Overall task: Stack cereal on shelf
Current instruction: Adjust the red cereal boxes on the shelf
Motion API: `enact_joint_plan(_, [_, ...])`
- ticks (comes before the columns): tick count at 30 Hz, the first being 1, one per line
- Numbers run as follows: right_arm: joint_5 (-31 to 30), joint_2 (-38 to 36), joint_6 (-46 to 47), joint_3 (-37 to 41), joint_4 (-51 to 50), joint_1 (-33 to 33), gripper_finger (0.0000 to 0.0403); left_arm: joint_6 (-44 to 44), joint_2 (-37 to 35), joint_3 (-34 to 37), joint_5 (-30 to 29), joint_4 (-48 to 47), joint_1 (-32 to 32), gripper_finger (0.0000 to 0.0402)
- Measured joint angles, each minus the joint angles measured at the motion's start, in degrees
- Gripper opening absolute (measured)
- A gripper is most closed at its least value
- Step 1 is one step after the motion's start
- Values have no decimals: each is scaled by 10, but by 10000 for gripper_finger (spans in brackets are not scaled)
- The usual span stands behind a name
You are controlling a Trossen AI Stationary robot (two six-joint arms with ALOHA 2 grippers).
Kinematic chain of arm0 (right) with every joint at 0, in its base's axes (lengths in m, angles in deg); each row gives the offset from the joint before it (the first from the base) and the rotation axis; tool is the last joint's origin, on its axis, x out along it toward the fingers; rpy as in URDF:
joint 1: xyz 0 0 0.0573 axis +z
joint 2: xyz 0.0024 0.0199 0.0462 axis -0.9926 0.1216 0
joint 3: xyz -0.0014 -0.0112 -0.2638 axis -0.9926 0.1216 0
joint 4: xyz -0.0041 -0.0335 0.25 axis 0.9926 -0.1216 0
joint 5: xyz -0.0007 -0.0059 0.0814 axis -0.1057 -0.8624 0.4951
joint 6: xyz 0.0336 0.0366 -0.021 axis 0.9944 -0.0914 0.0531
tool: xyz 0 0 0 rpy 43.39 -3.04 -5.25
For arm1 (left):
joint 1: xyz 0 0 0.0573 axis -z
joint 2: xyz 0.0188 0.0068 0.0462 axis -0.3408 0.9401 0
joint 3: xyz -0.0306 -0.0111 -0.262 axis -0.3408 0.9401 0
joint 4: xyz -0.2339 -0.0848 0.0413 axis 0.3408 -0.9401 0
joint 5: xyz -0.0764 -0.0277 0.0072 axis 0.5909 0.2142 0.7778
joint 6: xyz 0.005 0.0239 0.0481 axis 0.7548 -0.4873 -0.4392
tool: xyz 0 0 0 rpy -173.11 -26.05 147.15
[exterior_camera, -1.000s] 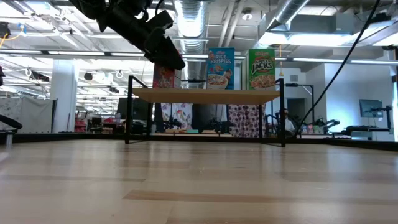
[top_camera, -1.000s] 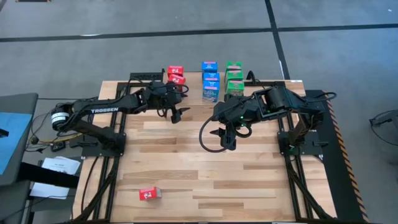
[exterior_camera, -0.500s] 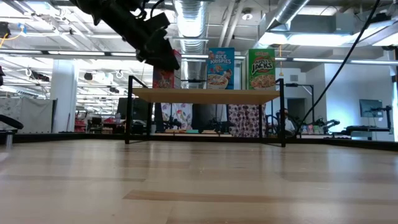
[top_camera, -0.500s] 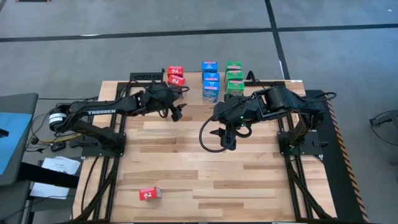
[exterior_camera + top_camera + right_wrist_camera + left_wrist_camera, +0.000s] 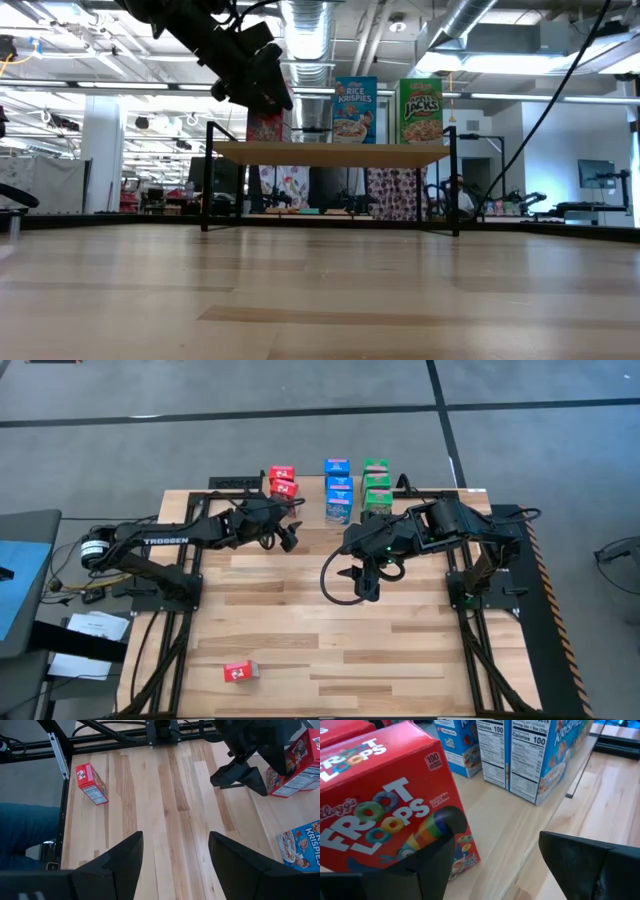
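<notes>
The shelf (image 5: 330, 153) stands at the table's far middle on thin black legs. On its top stand red cereal boxes (image 5: 283, 480), blue ones (image 5: 338, 488) and green ones (image 5: 377, 482). One more red box (image 5: 238, 672) lies flat on the table near the front left corner. My left gripper (image 5: 291, 536) hovers open at the shelf's near left. The nearest red box (image 5: 385, 805) stands close in front of its fingers, with nothing between them. My right gripper (image 5: 357, 586) hangs open over the table's middle, holding nothing.
The table in front of the shelf (image 5: 330, 640) is bare wood. Black arm frames run along both sides. In the right wrist view, the lying red box (image 5: 91, 782) sits by the left frame rail (image 5: 57, 755). A room with lights and equipment lies beyond the far edge.
My left gripper has rolled about its own axis and swung slightly toward the shelf's red boxes, staying open. The boxes and my right arm have kept still.
</notes>
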Motion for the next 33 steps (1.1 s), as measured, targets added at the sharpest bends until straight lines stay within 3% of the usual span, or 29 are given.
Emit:
enact_joint_plan(21, [0,0,0,0,0,0,250,26,-18,0,-26,-45,38,279])
enact_joint_plan(28, [0,0,0,0,1,0,250,-60,-44,0,-26,-26,68,279])
enact_joint_plan(33, [0,0,0,0,0,0,250,-91,-75,0,-42,-76,70,279])
